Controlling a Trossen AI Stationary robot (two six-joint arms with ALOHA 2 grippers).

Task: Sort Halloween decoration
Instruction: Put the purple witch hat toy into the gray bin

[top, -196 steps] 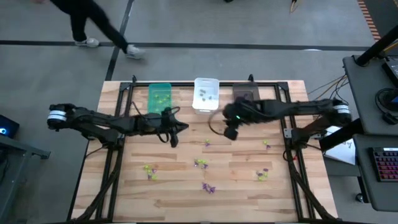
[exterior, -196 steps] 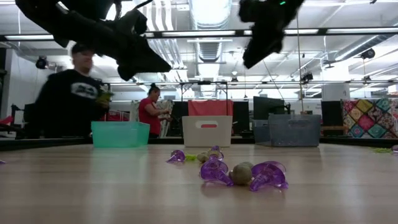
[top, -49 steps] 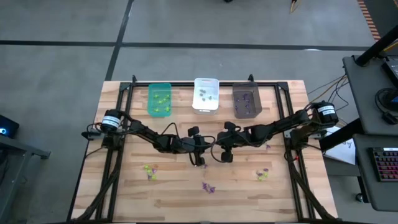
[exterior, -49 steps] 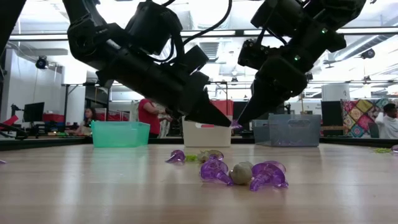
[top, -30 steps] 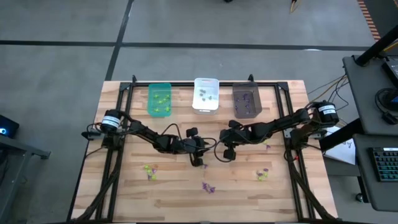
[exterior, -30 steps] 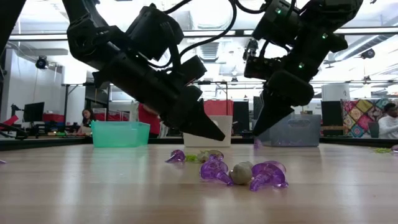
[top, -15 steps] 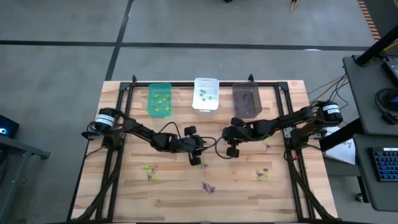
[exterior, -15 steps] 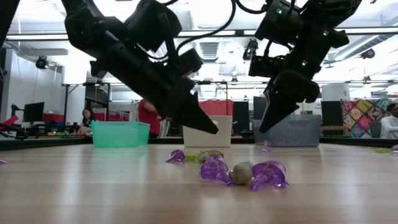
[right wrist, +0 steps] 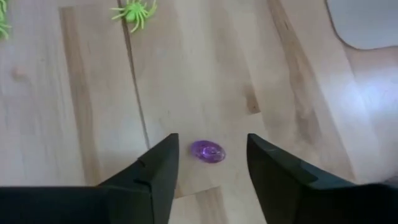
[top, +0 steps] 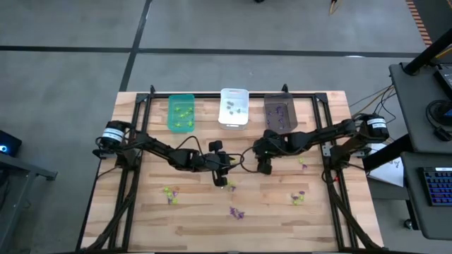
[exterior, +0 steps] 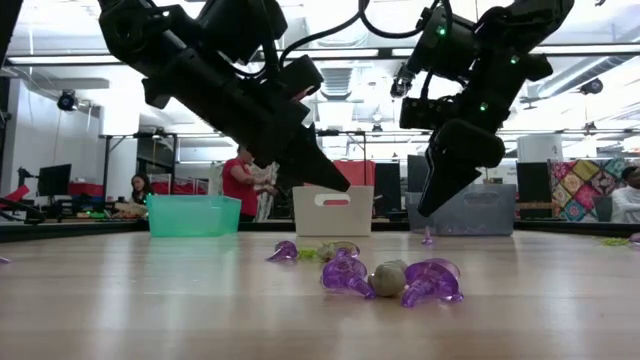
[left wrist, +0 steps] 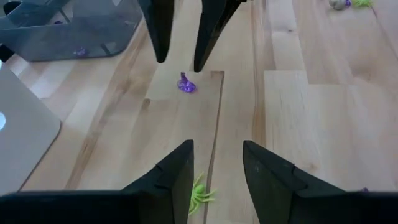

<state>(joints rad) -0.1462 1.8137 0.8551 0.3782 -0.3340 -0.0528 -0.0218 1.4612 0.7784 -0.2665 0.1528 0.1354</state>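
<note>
Right gripper (right wrist: 208, 180) hangs mid-table, fingers spread, nothing between them; small purple trinket (right wrist: 208, 151) lies on bare wood just below, glossy, rounded, translucent. Left gripper (left wrist: 216, 168) close by, jaws parted, empty, over yellow-green spider (left wrist: 198, 195) with thin spiky legs. Second green spider (right wrist: 134, 10) lies farther off on planks. Nearer table's front edge, purple cluster (exterior: 390, 278) of curled shiny pieces around dull greyish ball. More bits sit in green bin (top: 181, 113), white bin (top: 234, 107), dark grey bin (top: 280, 113) along far edge.
</note>
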